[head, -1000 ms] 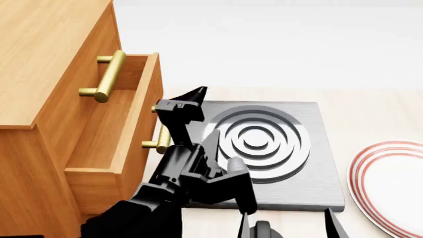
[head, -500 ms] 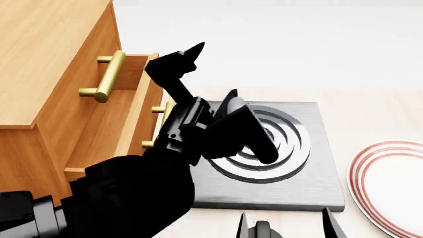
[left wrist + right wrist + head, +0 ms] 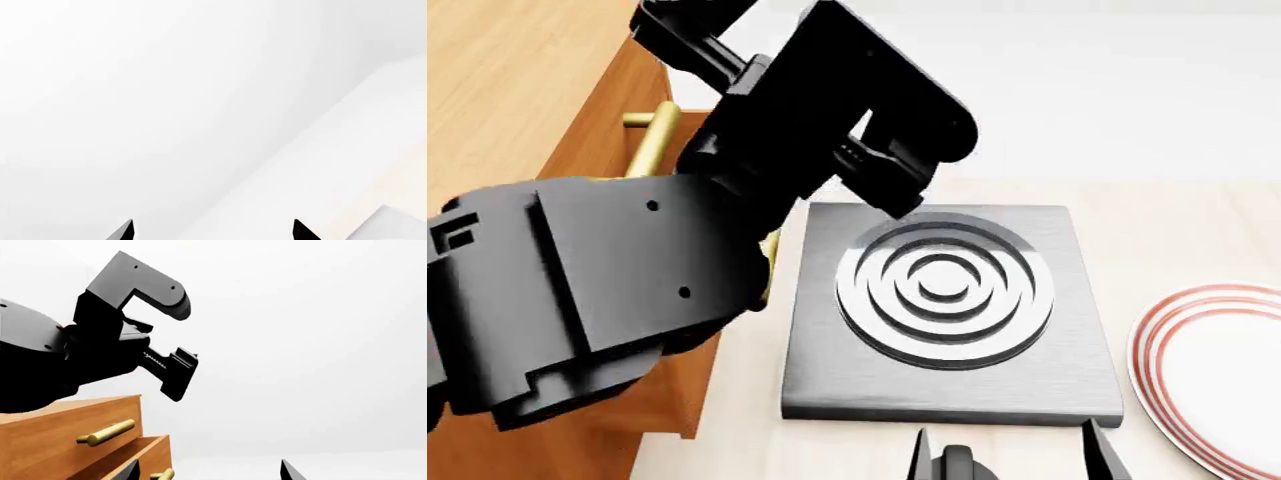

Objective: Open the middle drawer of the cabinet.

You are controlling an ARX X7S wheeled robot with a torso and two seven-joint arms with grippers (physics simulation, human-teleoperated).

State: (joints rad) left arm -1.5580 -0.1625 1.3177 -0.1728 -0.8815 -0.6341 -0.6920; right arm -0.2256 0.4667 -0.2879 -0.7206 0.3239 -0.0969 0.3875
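Note:
The cabinet (image 3: 507, 90) stands at the left in the head view. Its middle drawer (image 3: 150, 455) is pulled out, as the right wrist view shows, with its brass handle (image 3: 162, 474) low beside it. In the head view my left arm (image 3: 601, 290) hides most of that drawer; only part of its front (image 3: 694, 395) and a bit of handle (image 3: 771, 262) show. My left gripper (image 3: 183, 335) is raised above the cabinet, open and empty, apart from any handle; its tips frame bare white (image 3: 213, 231). My right gripper (image 3: 1008, 455) is open and empty, low in front of the hotplate.
The topmost drawer front (image 3: 67, 435) is closed, with its brass handle (image 3: 654, 140). A grey hotplate (image 3: 1054, 380) with ringed burner lies right of the cabinet. A white plate with red rim (image 3: 1214, 370) lies at the far right on the pale table.
My left arm has swung up and away from the middle drawer's handle, and it now fills the left of the head view. The drawer stays pulled out. The right gripper has not moved.

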